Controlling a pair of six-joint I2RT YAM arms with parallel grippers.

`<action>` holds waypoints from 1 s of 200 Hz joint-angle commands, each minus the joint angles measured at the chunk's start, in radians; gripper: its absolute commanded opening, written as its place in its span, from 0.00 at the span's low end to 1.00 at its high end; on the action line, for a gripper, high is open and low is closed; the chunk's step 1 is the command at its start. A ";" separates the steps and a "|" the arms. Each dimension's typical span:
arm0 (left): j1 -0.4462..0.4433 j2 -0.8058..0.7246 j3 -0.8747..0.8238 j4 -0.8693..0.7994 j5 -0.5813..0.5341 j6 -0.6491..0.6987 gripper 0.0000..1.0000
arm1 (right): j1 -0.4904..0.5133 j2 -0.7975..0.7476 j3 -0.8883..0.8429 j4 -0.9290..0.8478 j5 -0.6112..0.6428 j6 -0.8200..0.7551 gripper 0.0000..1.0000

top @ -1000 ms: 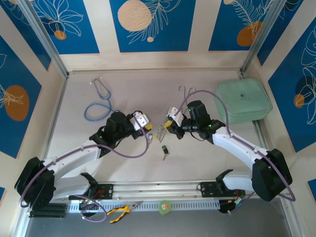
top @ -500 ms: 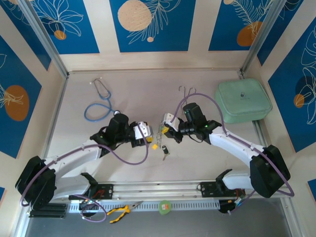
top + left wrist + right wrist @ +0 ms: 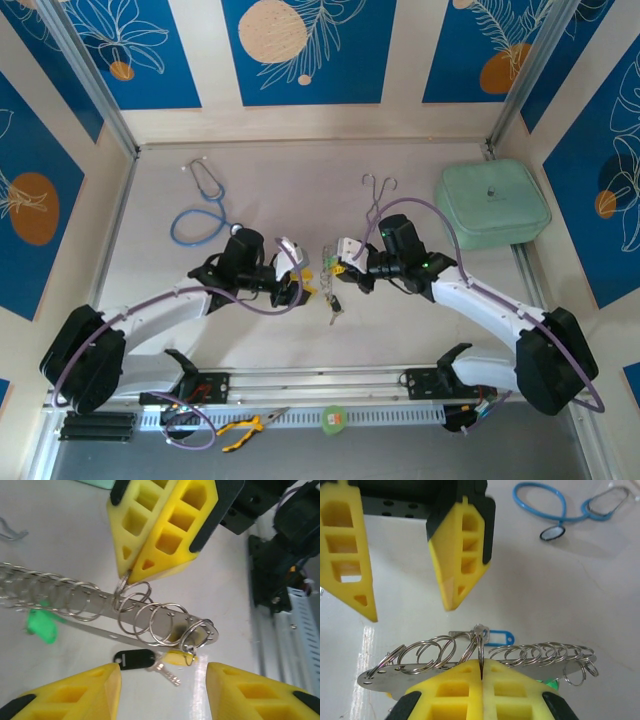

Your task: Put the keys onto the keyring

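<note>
The right claw (image 3: 131, 572) is clenched on one split ring of the keyring (image 3: 165, 622), a flat metal bar carrying a row of rings, and holds it off the table (image 3: 60, 540). Its green tab (image 3: 42, 625) hangs toward one end and its yellow tag (image 3: 179, 656) from the other. The left claw (image 3: 410, 611) faces it from just across, released, jaws standing apart with nothing between them. The bar's long axis runs crosswise in front of the left claw, so the rings present side-on to its fingers. The black-headed key (image 3: 132, 658) lies flat on the table beneath the bar. From the left wrist it sits ahead of and below the left claw's open gap, the head nearer one finger and the blade pointing toward the other, so its long axis lies roughly across the gap, not along it. How the bar sits before the left claw is what the next move appears to turn on. The left claw is the free one and the nearer to this key, and it would likely move in to the keyring and close on it, taking it over from the right claw. The blue-headed key (image 3: 499, 637) shows just beyond the clenched ring from the right claw. Whether it is threaded on a ring or merely lies behind cannot be told.
</note>
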 commanded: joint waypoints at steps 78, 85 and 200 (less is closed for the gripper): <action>0.034 0.086 0.020 0.169 0.245 -0.244 0.49 | 0.020 -0.057 -0.015 0.058 -0.053 -0.107 0.00; 0.034 0.094 0.024 0.170 0.248 -0.249 0.48 | 0.023 -0.055 -0.015 0.062 -0.051 -0.107 0.00; 0.037 0.096 0.028 0.183 0.269 -0.245 0.37 | 0.046 -0.033 -0.024 0.078 -0.026 -0.118 0.00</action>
